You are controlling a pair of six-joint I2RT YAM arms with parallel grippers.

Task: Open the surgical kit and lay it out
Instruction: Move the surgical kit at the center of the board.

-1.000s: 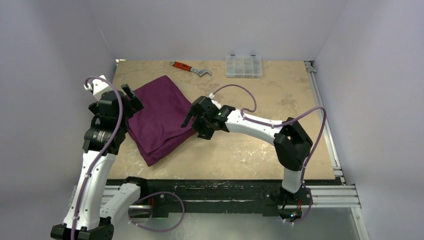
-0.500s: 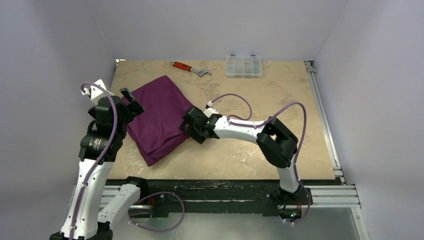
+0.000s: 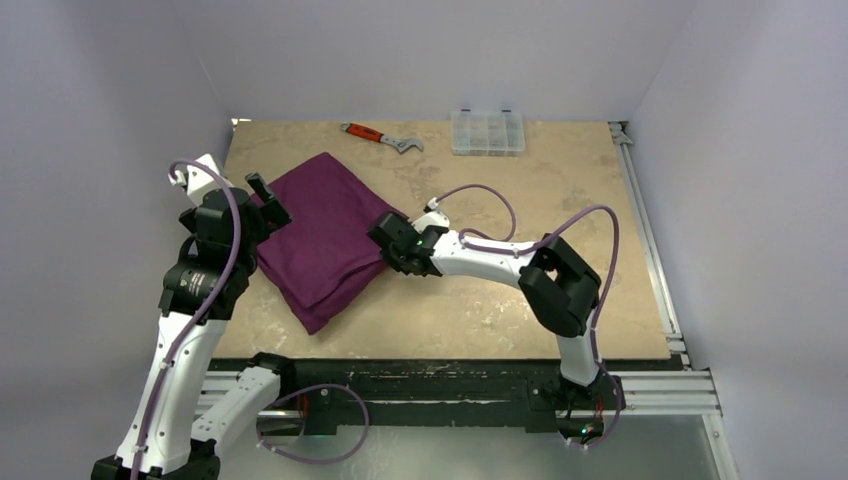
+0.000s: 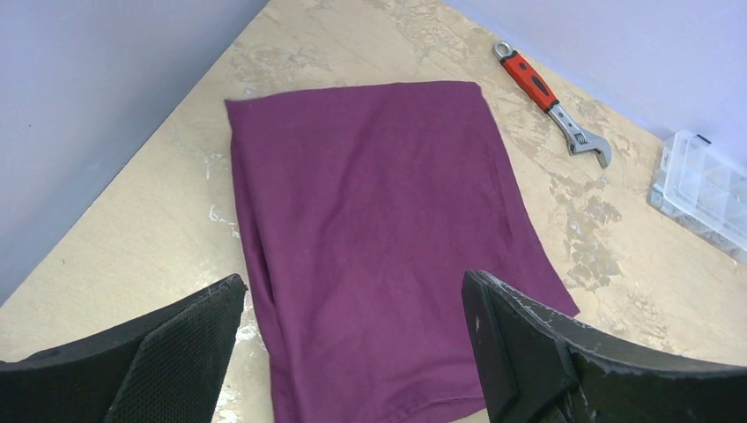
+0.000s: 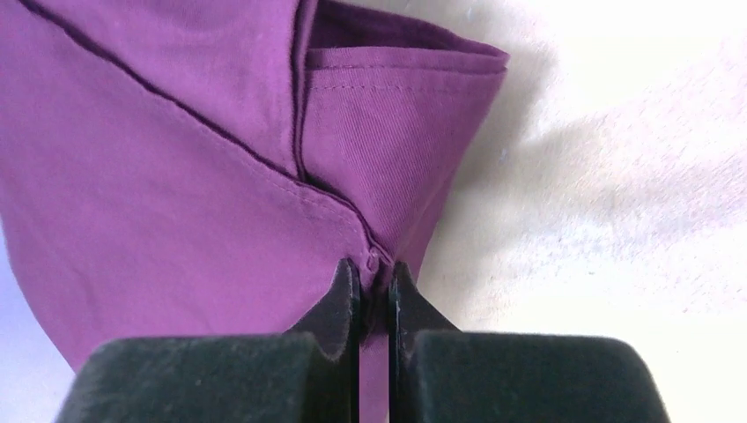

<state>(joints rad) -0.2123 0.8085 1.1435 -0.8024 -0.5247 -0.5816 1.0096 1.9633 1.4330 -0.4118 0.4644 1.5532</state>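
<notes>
The purple cloth (image 3: 320,235) is matt woven fabric with a fine twill rib and stitched hems. The table (image 3: 520,190) looks like mottled, matt stone. At upper centre, the wrench (image 3: 381,137) shows bare bright metal beyond its red grip; the box (image 3: 487,131) is clear glossy plastic.

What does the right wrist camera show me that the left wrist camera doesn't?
Only the right wrist view shows the grip itself: the right gripper is shut on a stitched fold at the edge of the purple cloth, with more layers showing behind the fold. Only the left wrist view shows the folded cloth nearly whole, with the left gripper open above its near end. It also shows the red-handled wrench and the clear compartment box beyond the cloth. Both views show the cloth and the tan table under it.
</notes>
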